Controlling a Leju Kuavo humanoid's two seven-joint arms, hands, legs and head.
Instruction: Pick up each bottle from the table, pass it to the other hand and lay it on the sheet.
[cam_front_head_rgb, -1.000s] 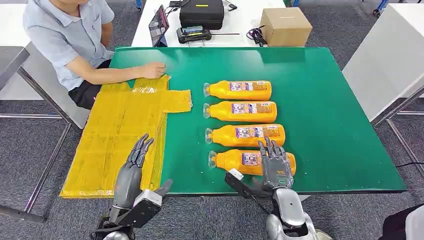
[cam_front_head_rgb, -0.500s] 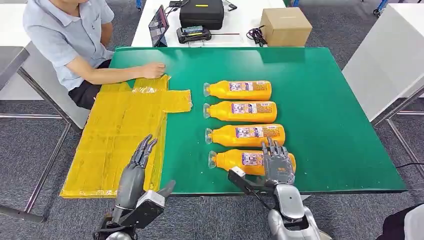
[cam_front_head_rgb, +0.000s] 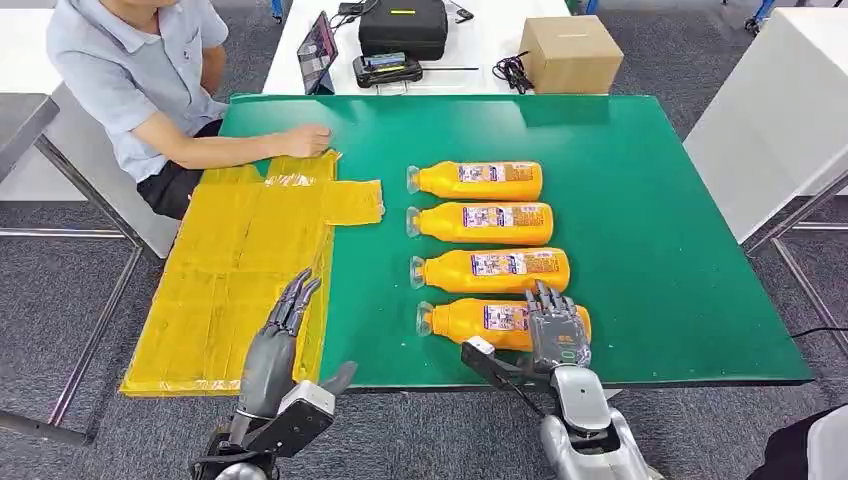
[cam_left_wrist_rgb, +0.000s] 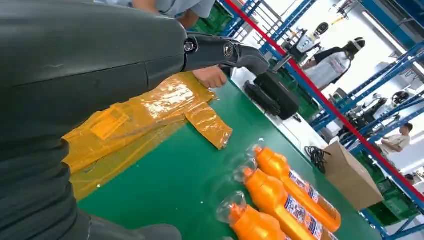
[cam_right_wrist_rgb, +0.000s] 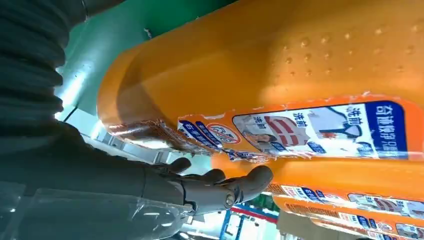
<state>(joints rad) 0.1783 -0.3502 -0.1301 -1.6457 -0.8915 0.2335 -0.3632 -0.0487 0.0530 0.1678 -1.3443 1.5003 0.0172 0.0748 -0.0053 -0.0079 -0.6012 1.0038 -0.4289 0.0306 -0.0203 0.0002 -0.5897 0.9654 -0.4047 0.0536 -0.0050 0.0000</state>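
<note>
A green tabletop (cam_front_head_rgb: 660, 250) seen from above carries four orange bottles lying on their sides in a column near the centre, caps pointing toward nine o'clock. The nearest bottle (cam_front_head_rgb: 495, 322) lies at about six o'clock, close to the front edge. The right robot hand (cam_front_head_rgb: 557, 330) lies over its base end, fingers spread and draped across the body; the right wrist view shows the fingers (cam_right_wrist_rgb: 220, 182) beside the label, and whether they truly grasp the bottle cannot be told. The three other bottles (cam_front_head_rgb: 478, 225) lie untouched just beyond it toward twelve o'clock.

A yellow sheet (cam_front_head_rgb: 240, 270) covers the tabletop's nine o'clock side and overhangs its front corner. The left robot hand (cam_front_head_rgb: 275, 345) hovers above the sheet's near edge at about seven o'clock, released, fingers straight and empty.

A person's hand (cam_front_head_rgb: 305, 140) rests at the sheet's far corner, about eleven o'clock.
</note>
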